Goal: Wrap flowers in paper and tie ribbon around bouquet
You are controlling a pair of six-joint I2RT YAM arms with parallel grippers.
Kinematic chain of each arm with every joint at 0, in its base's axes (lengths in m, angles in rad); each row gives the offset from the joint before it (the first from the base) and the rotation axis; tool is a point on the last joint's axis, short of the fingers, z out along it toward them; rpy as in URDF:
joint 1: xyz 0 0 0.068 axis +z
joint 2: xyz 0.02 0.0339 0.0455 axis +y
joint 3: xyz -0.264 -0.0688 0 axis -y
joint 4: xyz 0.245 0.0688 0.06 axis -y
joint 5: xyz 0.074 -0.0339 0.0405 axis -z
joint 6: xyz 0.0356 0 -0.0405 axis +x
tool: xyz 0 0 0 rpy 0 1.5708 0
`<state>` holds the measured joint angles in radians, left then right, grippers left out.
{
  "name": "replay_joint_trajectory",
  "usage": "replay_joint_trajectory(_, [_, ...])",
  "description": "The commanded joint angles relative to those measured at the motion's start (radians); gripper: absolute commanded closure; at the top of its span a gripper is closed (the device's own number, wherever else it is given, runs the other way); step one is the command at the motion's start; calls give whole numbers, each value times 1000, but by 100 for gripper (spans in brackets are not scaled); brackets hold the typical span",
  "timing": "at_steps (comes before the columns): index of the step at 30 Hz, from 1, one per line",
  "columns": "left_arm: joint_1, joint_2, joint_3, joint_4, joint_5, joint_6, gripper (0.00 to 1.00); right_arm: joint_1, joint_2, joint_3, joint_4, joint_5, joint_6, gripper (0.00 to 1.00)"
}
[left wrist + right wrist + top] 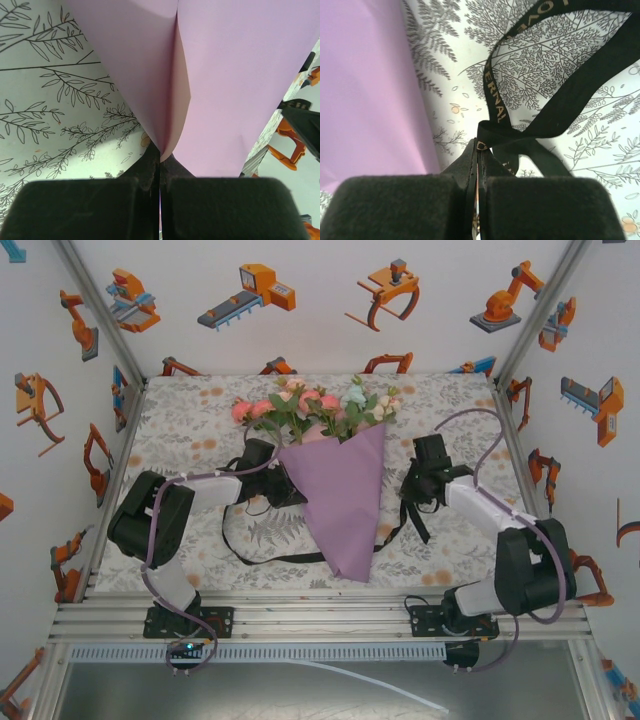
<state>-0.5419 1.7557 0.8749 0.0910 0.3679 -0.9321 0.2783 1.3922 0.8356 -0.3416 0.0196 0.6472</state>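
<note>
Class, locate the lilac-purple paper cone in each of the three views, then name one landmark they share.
Top external: lilac-purple paper cone at table centre, tip toward the near edge.
Left wrist: cone upper middle and right, its fold pinched by the shut left hand.
Right wrist: cone along the left edge; right hand shut on black fabric ribbon.
Shared landmark: leaf-print table cover.

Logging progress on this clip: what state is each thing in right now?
flowers, bunched, blooms sticking out of the cone
paper, wrapped as a cone round the stems
ribbon, loose, not tied
left gripper, shut on the paper
right gripper, shut on the ribbon
</note>
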Motion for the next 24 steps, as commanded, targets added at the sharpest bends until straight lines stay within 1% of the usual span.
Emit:
replay_joint_trajectory(1, [4,11,6,20,18,8,100,5,-63,68,-60,-38,-44,100])
replay_joint_trajectory(4, [5,17,6,31,18,10,100,25,-79,132,-40,-201,-2,100])
replay_joint_trajectory(7, [3,32,10,51,26,7,100,114,-55,233,13,-296,45,100])
replay_joint_trajectory(9, [2,43,11,60,25,5,100,186,1,308,95,-322,114,100])
replay_joint_trajectory(12, [-3,52,5,80,23,-4,100,310,136,438,206,-294,170,100])
replay_joint_trajectory(13, [-4,53,5,81,19,-5,100,338,174,478,217,-281,171,100])
replay_joint_trajectory(14, [-4,52,3,81,17,-7,100,359,218,520,203,-272,174,98])
replay_joint_trajectory(15, [-4,48,1,84,11,-9,100,370,247,546,179,-274,180,79])
replay_joint_trajectory(16, [-2,46,0,84,7,-9,100,372,257,551,159,-271,183,65])
replay_joint_trajectory(17, [-2,40,-2,84,2,-10,100,371,248,540,148,-257,173,55])
replay_joint_trajectory(19, [0,29,-1,82,-4,-6,97,365,208,512,133,-214,131,48])
replay_joint_trajectory(20, [0,22,3,73,-6,-2,96,358,185,503,123,-205,111,46])
replay_joint_trajectory(21, [1,14,5,68,-8,0,91,349,167,498,112,-202,96,45])
replay_joint_trajectory(22, [2,6,6,61,-12,2,84,335,146,491,93,-191,82,45])
replay_joint_trajectory(23, [1,-5,5,53,-20,3,75,316,125,478,80,-180,74,44])
replay_joint_trajectory(24, [2,-17,4,44,-26,4,69,300,108,460,79,-179,69,44])
